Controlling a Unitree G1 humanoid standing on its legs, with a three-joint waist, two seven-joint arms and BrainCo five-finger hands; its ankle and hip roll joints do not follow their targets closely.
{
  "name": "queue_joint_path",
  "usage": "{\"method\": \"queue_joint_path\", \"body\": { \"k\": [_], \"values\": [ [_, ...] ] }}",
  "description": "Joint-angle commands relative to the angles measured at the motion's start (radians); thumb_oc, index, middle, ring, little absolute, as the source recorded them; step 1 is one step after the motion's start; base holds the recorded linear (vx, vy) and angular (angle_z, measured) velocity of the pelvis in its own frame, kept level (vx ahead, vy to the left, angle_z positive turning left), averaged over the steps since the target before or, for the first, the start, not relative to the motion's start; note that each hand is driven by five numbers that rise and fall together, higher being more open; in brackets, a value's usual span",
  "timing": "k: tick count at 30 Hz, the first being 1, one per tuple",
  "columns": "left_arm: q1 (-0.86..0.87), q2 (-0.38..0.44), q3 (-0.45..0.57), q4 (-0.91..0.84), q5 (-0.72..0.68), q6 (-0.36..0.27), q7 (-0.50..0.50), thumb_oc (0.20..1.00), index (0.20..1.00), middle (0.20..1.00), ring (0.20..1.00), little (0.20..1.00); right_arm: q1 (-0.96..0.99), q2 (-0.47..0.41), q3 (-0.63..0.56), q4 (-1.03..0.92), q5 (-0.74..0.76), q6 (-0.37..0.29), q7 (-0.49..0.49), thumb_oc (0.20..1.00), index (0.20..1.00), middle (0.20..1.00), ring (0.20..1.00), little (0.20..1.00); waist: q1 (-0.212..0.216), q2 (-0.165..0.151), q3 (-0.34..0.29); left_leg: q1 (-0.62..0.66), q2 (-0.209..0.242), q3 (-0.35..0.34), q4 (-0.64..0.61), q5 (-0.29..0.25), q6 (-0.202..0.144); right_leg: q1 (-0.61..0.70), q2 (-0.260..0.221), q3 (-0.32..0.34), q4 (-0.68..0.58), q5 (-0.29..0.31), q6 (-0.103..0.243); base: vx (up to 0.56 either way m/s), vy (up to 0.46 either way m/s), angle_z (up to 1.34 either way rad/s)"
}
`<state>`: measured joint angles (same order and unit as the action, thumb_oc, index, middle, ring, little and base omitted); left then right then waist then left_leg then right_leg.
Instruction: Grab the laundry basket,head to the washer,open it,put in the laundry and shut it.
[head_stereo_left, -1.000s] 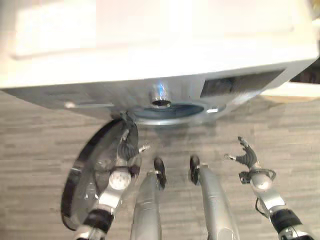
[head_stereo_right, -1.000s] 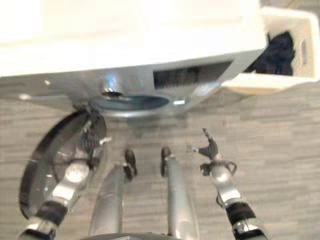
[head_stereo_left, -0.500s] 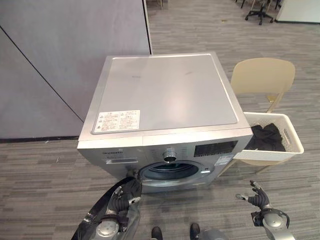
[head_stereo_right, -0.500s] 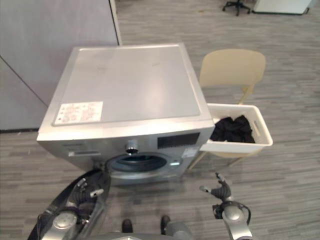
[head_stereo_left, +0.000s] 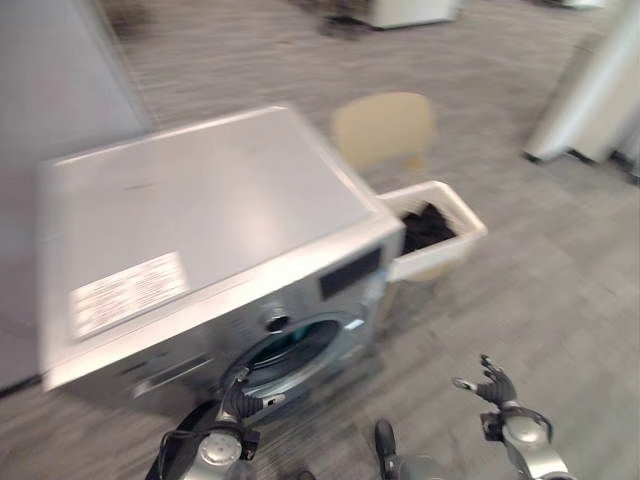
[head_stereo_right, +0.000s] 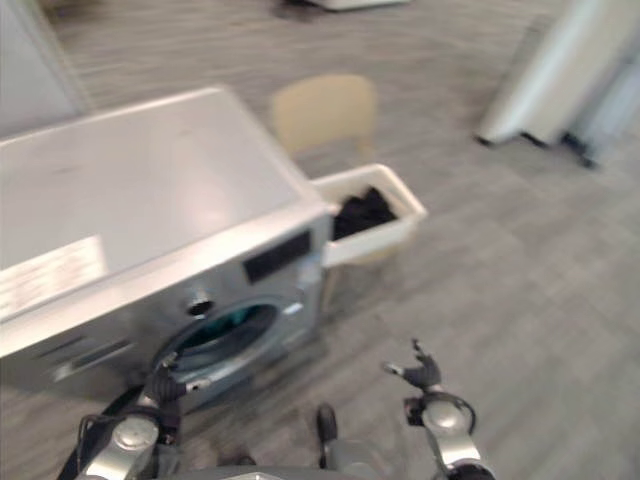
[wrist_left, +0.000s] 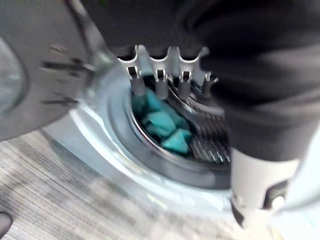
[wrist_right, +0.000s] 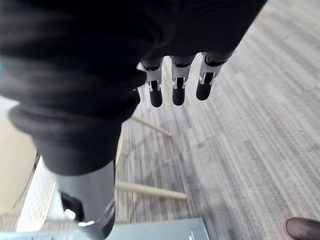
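One basket (head_stereo_left: 465, 238) holding dark laundry (head_stereo_left: 426, 226), washer (head_stereo_left: 200, 260) open

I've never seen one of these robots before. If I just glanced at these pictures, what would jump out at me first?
Most likely the big silver washing machine, its round door swung open at the lower front beside the robot's left hand, with something teal lying in the drum. Next, the white laundry basket of dark clothes on a beige chair at the washer's right side. The right hand hangs open over the grey floor.
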<state>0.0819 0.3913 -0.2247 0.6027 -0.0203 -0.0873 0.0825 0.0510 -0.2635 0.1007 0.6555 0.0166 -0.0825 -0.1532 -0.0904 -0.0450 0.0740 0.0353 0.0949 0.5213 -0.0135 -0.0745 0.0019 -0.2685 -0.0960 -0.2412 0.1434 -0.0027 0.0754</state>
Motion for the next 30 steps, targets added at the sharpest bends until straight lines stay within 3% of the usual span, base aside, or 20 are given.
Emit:
{"method": "queue_joint_path", "body": {
  "k": [1,4,5,7,8,9,10,11,12,13,15,17,18,21,23,27,30],
  "values": [
    [-0.016,0.005,0.0,-0.047,0.06,-0.029,0.008,1.0,1.0,1.0,1.0,1.0,0.006,-0.069,0.009,-0.082,-0.035,-0.028,-0.033,1.0,1.0,1.0,1.0,1.0,0.041,0.02,0.044,0.041,0.017,-0.082,-0.01,-0.029,-0.009,0.105,-0.082,-0.184,-0.032,0.009,0.075,0.03,-0.136,-1.38],
    [-0.017,0.001,-0.011,-0.043,0.073,-0.03,0.007,1.0,1.0,1.0,1.0,1.0,0.009,-0.072,0.013,-0.089,-0.039,-0.022,-0.036,1.0,1.0,1.0,1.0,1.0,0.037,0.019,0.038,0.069,0.02,-0.039,0.002,-0.044,-0.01,0.109,-0.096,-0.216,-0.041,0.012,0.072,0.1,-0.163,-1.63],
    [-0.025,-0.013,-0.023,-0.027,0.069,-0.027,0.003,1.0,1.0,1.0,1.0,1.0,0.008,-0.075,0.016,-0.086,-0.038,-0.02,-0.039,1.0,1.0,1.0,1.0,1.0,0.012,0.029,0.037,0.089,0.023,-0.024,0.039,-0.069,-0.014,0.09,-0.084,-0.168,-0.05,0.014,0.073,0.13,-0.133,-0.93],
    [-0.03,-0.019,-0.031,-0.022,0.074,-0.03,0.0,1.0,1.0,1.0,1.0,1.0,0.01,-0.082,0.018,-0.083,-0.038,-0.016,-0.037,1.0,1.0,1.0,1.0,1.0,0.01,0.037,0.042,0.08,0.046,-0.02,0.125,-0.093,-0.017,0.107,-0.067,-0.149,-0.075,0.006,0.066,0.19,-0.221,-0.8],
    [-0.025,-0.029,-0.043,-0.04,0.07,-0.032,-0.002,1.0,1.0,1.0,1.0,1.0,0.015,-0.096,0.028,-0.088,-0.04,-0.018,-0.037,1.0,1.0,1.0,1.0,1.0,0.012,0.048,0.055,0.05,0.089,-0.022,0.254,-0.066,-0.034,0.14,-0.039,-0.131,-0.098,-0.016,0.042,0.18,-0.232,-0.74],
    [-0.025,-0.03,-0.043,-0.04,0.07,-0.031,-0.002,1.0,1.0,1.0,1.0,1.0,0.014,-0.097,0.027,-0.088,-0.04,-0.018,-0.037,1.0,1.0,1.0,1.0,1.0,0.014,0.052,0.056,0.044,0.1,-0.023,0.271,-0.072,-0.04,0.142,-0.031,-0.131,-0.101,-0.016,0.038,0.16,-0.209,-0.66],
    [-0.027,-0.037,-0.044,-0.049,0.053,-0.031,0.001,1.0,1.0,1.0,1.0,1.0,0.001,-0.11,0.039,-0.082,-0.044,-0.016,-0.044,1.0,1.0,1.0,1.0,1.0,0.03,0.062,0.07,0.008,0.114,-0.074,0.336,-0.022,-0.059,0.154,-0.009,-0.123,-0.109,-0.03,0.023,0.09,-0.116,-0.83],
    [-0.026,-0.04,-0.044,-0.055,0.043,-0.033,0.002,1.0,1.0,1.0,1.0,1.0,-0.005,-0.115,0.043,-0.083,-0.046,-0.012,-0.046,1.0,1.0,1.0,1.0,1.0,0.046,0.062,0.077,-0.028,0.095,-0.139,0.361,-0.017,-0.055,0.167,-0.001,-0.108,-0.115,-0.037,0.014,0.15,-0.172,-0.86],
    [-0.021,-0.05,-0.047,-0.052,0.029,-0.036,0.007,1.0,1.0,1.0,1.0,1.0,-0.01,-0.12,0.051,-0.094,-0.048,-0.013,-0.039,1.0,1.0,1.0,1.0,1.0,0.071,0.045,0.092,-0.13,0.016,-0.254,0.358,-0.031,-0.027,0.19,-0.006,-0.093,-0.132,-0.037,0.003,0.1,-0.101,-0.8],
    [-0.021,-0.049,-0.047,-0.052,0.028,-0.036,0.007,1.0,1.0,1.0,1.0,1.0,-0.01,-0.119,0.051,-0.094,-0.048,-0.013,-0.039,1.0,1.0,1.0,1.0,1.0,0.07,0.044,0.091,-0.131,0.015,-0.255,0.357,-0.031,-0.027,0.189,-0.008,-0.094,-0.132,-0.038,0.004,0.13,-0.096,-0.65],
    [-0.01,-0.055,-0.049,-0.042,0.033,-0.032,0.007,1.0,1.0,1.0,1.0,1.0,-0.004,-0.117,0.052,-0.096,-0.046,-0.015,-0.035,1.0,1.0,1.0,1.0,1.0,0.093,0.034,0.102,-0.197,-0.035,-0.315,0.32,-0.047,-0.013,0.219,-0.002,-0.058,-0.141,-0.052,0.005,0.2,-0.046,-0.48],
    [-0.002,-0.061,-0.047,-0.032,0.037,-0.027,0.006,1.0,1.0,1.0,1.0,1.0,-0.001,-0.118,0.054,-0.085,-0.048,-0.016,-0.039,1.0,1.0,1.0,1.0,1.0,0.11,0.039,0.11,-0.24,-0.07,-0.355,0.249,0.008,-0.014,0.253,0.021,-0.034,-0.152,-0.066,0.004,0.3,-0.043,-0.29],
    [0.002,-0.065,-0.046,-0.027,0.037,-0.022,0.008,1.0,1.0,1.0,1.0,1.0,-0.009,-0.117,0.059,-0.067,-0.042,-0.016,-0.048,1.0,1.0,1.0,1.0,1.0,0.136,0.056,0.116,-0.29,-0.098,-0.391,0.148,0.108,-0.029,0.286,0.059,-0.009,-0.163,-0.083,0.001,0.39,-0.037,-0.35],
    [0.011,-0.065,-0.046,-0.032,0.036,-0.017,0.005,1.0,1.0,1.0,1.0,1.0,-0.019,-0.121,0.068,-0.046,-0.048,-0.009,-0.06,1.0,1.0,1.0,1.0,1.0,0.173,0.074,0.118,-0.34,-0.101,-0.372,0.045,0.179,-0.045,0.337,0.094,0.028,-0.166,-0.126,0.0,0.35,0.02,-0.3],
    [0.024,-0.067,-0.032,-0.027,0.038,-0.014,0.0,1.0,1.0,1.0,1.0,1.0,-0.022,-0.12,0.076,-0.045,-0.064,-0.008,-0.049,1.0,1.0,1.0,1.0,1.0,0.183,0.08,0.098,-0.308,-0.091,-0.375,0.015,0.188,-0.025,0.368,0.106,0.054,-0.16,-0.149,0.004,0.37,0.093,-0.6],
    [0.046,-0.053,-0.008,-0.025,0.024,-0.013,0.003,1.0,1.0,1.0,1.0,1.0,-0.03,-0.104,0.099,-0.027,-0.082,-0.007,-0.035,1.0,1.0,1.0,1.0,1.0,0.213,0.032,0.077,-0.294,-0.1,-0.382,0.098,0.139,0.007,0.404,0.059,0.074,-0.118,-0.182,0.022,0.34,0.103,-0.48],
    [0.041,-0.045,0.011,-0.005,0.009,-0.011,0.016,1.0,1.0,1.0,1.0,1.0,-0.04,-0.092,0.113,-0.014,-0.096,-0.004,-0.021,1.0,1.0,1.0,1.0,1.0,0.248,0.004,0.064,-0.267,-0.12,-0.389,0.127,0.092,0.041,0.374,0.021,0.076,0.019,-0.147,0.064,0.28,0.114,-0.15]
  ]
}}
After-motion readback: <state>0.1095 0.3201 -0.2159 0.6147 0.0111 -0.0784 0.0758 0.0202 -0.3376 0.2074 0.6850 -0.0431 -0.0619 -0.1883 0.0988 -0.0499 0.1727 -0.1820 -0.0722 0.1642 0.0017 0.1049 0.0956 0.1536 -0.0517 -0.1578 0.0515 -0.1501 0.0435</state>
